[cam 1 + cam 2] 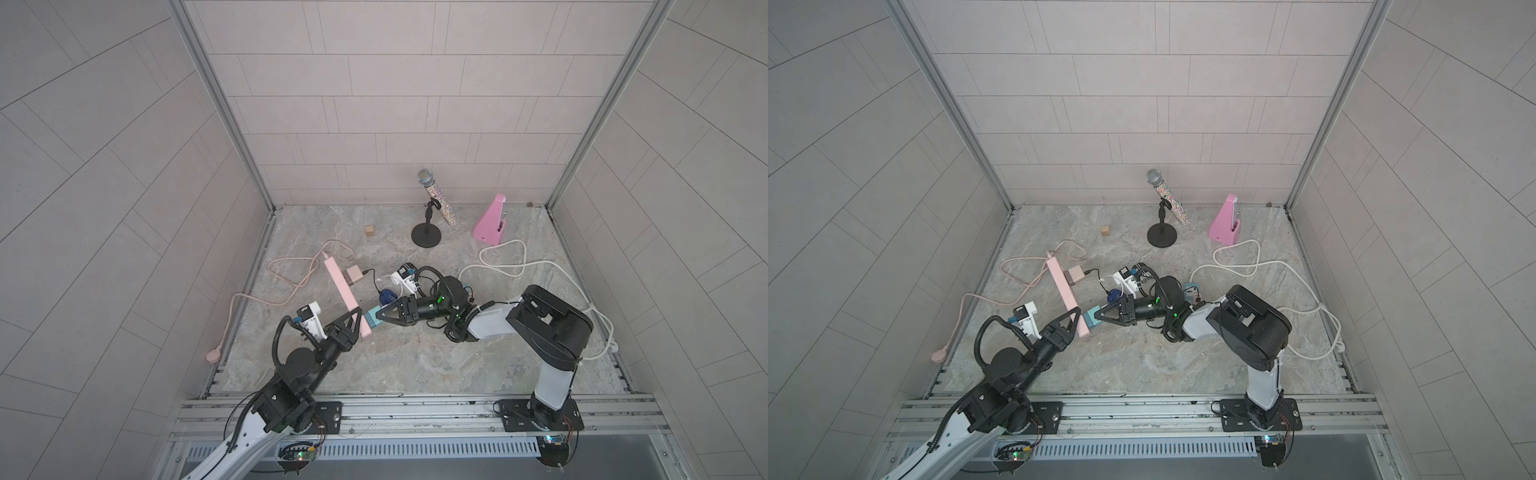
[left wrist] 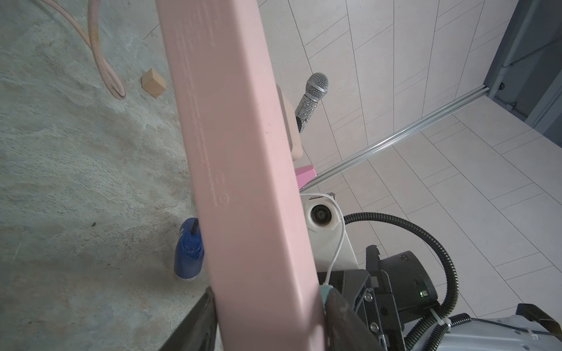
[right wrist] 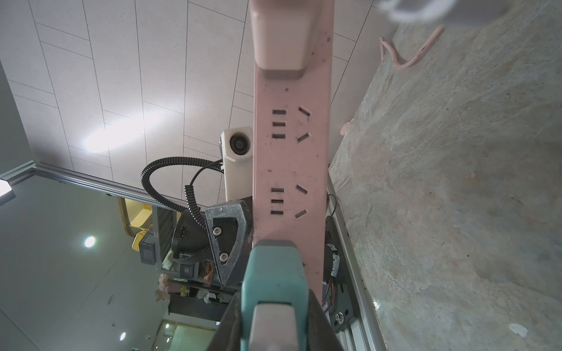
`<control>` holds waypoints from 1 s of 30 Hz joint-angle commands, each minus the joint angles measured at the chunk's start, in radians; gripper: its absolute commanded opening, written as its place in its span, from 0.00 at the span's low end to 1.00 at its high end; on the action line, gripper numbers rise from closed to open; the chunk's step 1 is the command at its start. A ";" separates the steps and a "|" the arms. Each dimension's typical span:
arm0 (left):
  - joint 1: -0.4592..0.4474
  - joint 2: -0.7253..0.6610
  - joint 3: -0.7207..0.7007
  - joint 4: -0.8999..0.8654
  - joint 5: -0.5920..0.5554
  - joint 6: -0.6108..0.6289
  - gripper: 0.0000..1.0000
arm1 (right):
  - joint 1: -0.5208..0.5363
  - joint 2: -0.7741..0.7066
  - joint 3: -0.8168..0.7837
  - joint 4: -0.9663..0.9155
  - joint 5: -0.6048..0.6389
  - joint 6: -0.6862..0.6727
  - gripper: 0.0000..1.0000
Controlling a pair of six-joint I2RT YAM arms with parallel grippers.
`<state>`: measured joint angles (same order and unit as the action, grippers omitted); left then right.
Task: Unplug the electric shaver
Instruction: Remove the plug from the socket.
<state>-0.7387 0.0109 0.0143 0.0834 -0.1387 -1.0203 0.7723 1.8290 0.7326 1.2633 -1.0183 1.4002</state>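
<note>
1. Marble-patterned tabletop (image 1: 415, 365), near edge: your left gripper (image 1: 357, 318) straddles the near end of the long pink plastic power strip (image 1: 340, 282). Its jaws are about half spread, with the fingers against the strip's two long sides. Use this grip as the brace.
2. Just beyond, your right gripper (image 1: 379, 314) is clamped on the square teal plug (image 3: 273, 273), which sits in the strip's nearest socket. This is judged to be the shaver's plug.
3. Draw the plug straight off the socket face. Do not rock it.
4. Farther along, leave the beige cube adapter (image 1: 352, 274) seated. Which device beyond is the shaver cannot be told.
</note>
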 commanded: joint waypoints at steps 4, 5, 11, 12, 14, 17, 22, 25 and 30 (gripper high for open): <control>0.008 -0.005 -0.022 -0.006 0.024 0.037 0.36 | 0.009 -0.024 0.008 0.119 -0.023 -0.002 0.04; 0.008 -0.007 -0.022 -0.007 0.024 0.036 0.34 | 0.009 -0.026 0.007 0.110 -0.021 -0.012 0.04; 0.010 -0.006 -0.022 -0.008 0.035 0.035 0.24 | 0.005 -0.042 0.005 0.058 -0.009 -0.071 0.03; 0.010 -0.005 -0.022 -0.009 0.036 0.035 0.23 | 0.002 -0.046 0.006 0.042 -0.004 -0.080 0.03; 0.010 -0.006 -0.021 -0.010 0.039 0.035 0.21 | -0.005 -0.053 0.010 0.025 -0.003 -0.099 0.03; 0.013 -0.006 -0.022 -0.009 0.047 0.034 0.18 | -0.026 -0.062 0.006 0.020 0.010 -0.116 0.01; 0.016 -0.005 -0.022 -0.010 0.054 0.032 0.09 | -0.074 -0.059 -0.004 0.085 0.010 -0.093 0.01; 0.019 -0.006 -0.022 -0.006 0.063 0.032 0.04 | -0.095 -0.040 0.001 0.149 0.001 -0.054 0.01; 0.030 -0.006 -0.022 0.006 0.084 0.024 0.00 | -0.097 -0.028 0.022 0.149 -0.013 -0.059 0.00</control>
<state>-0.7185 0.0097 0.0143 0.1017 -0.0792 -1.0431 0.7044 1.8202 0.7219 1.2789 -1.0771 1.3102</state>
